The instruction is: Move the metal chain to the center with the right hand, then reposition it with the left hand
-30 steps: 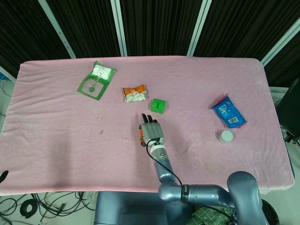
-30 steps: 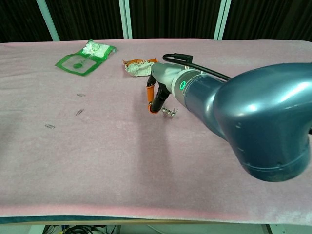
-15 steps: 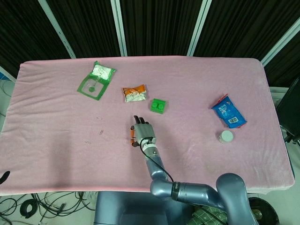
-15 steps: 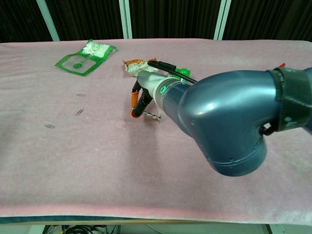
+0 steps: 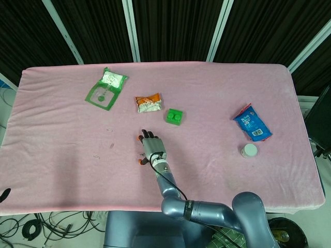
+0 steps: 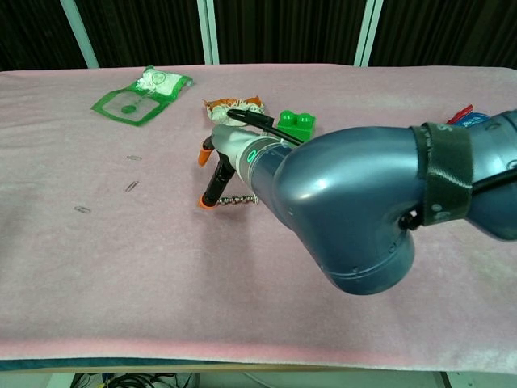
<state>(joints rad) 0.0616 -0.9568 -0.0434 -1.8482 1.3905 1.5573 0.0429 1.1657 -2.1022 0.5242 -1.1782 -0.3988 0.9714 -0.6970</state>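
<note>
Right hand (image 5: pixel 151 146) sits near mid-table on the pink cloth (image 5: pixel 217 88), fingers pointed down and slightly spread, orange tips (image 6: pixel 208 203) at the surface. From the chest view the chain (image 6: pixel 238 199) lies on the cloth just beside the lowest fingertip, stretching right toward the wrist; one end appears to be pinched or dragged by the fingers, though the arm's bulk blocks the contact, so whether the hand actually grips it cannot be told. In the head view the chain is mostly hidden under the hand. Left hand is not seen in either view. Beyond the hand, a green block (image 5: pixel 174 116) and an orange-and-white wrapper (image 5: pixel 148 103) lie well apart from the chain. A green packet (image 5: pixel 106 88) rests toward the far left corner. A blue packet (image 5: pixel 252 123) and a white cap (image 5: pixel 249 150) lie on the right side, near each other. Three small clips (image 6: pixel 132 185) are scattered on the cloth left of the hand, apart from it.
</note>
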